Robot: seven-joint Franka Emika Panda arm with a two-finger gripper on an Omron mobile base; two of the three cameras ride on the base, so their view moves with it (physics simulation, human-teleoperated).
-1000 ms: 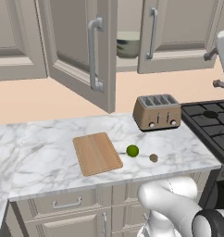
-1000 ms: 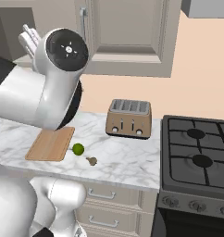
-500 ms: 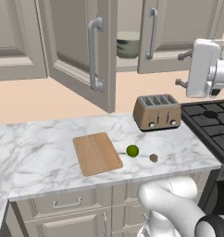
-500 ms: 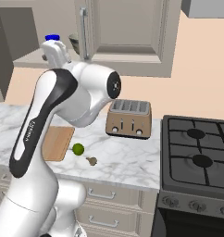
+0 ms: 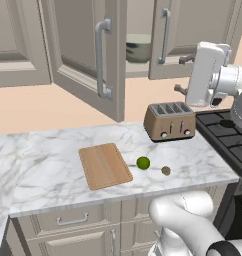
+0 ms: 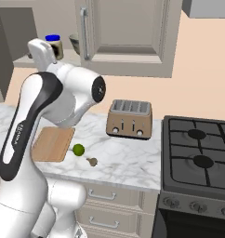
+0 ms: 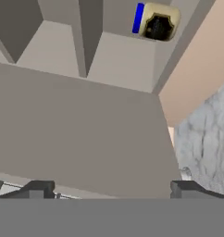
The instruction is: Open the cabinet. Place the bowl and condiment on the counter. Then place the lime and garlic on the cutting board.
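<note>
The cabinet's left door (image 5: 93,60) stands wide open and its right door (image 5: 165,35) is closed. Inside on the shelf sits the pale bowl (image 5: 138,47) (image 6: 75,42), with the blue-lidded condiment (image 6: 54,45) (image 7: 158,23) beside it. My gripper (image 5: 182,75) (image 7: 111,190) hangs open and holds nothing, at shelf height in front of the closed right door, pointing toward the cabinet. On the counter (image 5: 53,150) lie the cutting board (image 5: 104,166) (image 6: 54,143), the lime (image 5: 143,162) (image 6: 78,149) and the garlic (image 5: 166,170) (image 6: 92,161), both off the board to its right.
A toaster (image 5: 170,121) (image 6: 129,119) stands on the counter below my hand. A black gas stove (image 6: 198,158) adjoins the counter on the right. The open left door's panel (image 7: 86,129) fills much of the hand camera's view.
The arm has swung in from the right edge toward the cabinet, bringing the hand up beside the right door. The jaws stayed open; the things on the counter have not moved.
</note>
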